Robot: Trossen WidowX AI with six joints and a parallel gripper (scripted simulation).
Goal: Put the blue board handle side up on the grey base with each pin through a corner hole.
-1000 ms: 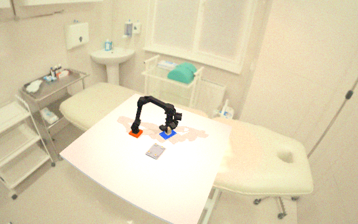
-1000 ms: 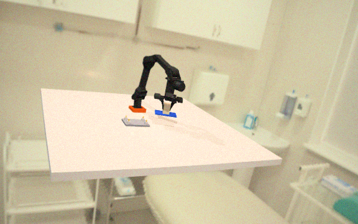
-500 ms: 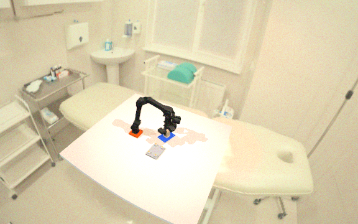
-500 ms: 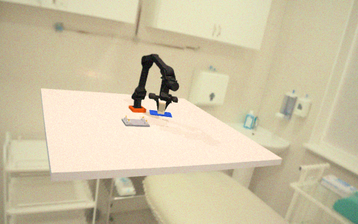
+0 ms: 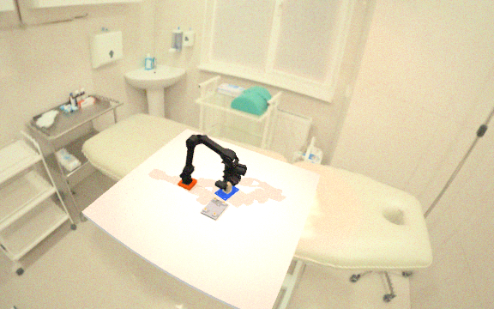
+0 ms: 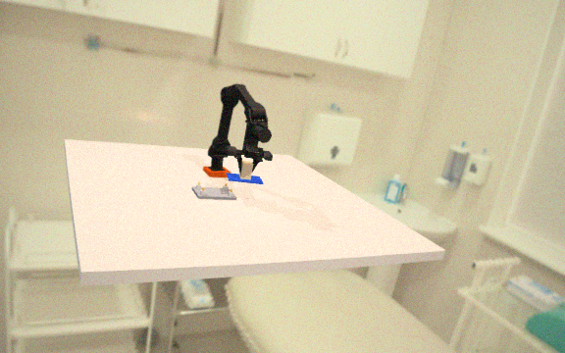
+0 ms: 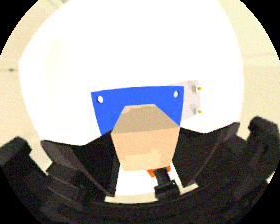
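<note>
The blue board [image 5: 225, 196] [image 6: 255, 180] [image 7: 141, 95] hangs about level just above the table, handle side up. Two corner holes show in the wrist view; the other corners are hidden there. My gripper [image 5: 228, 188] [image 6: 246, 172] [image 7: 146, 150] is shut on the board's tan square handle [image 6: 246, 168] [image 7: 147, 142], with a finger on each side. The grey base [image 5: 213, 210] [image 6: 214, 195] [image 7: 189, 96] sits on the table beside the board, its gold-tipped posts upright. In the wrist view the board covers part of the base, and two pins show beyond its right edge.
The arm stands on an orange mount [image 5: 187, 184] [image 6: 216, 173] at the side of the board. The white table [image 5: 178, 240] [image 6: 165, 240] carries the mount and the grey base. A trolley, sink and padded couch stand beyond the table's edges.
</note>
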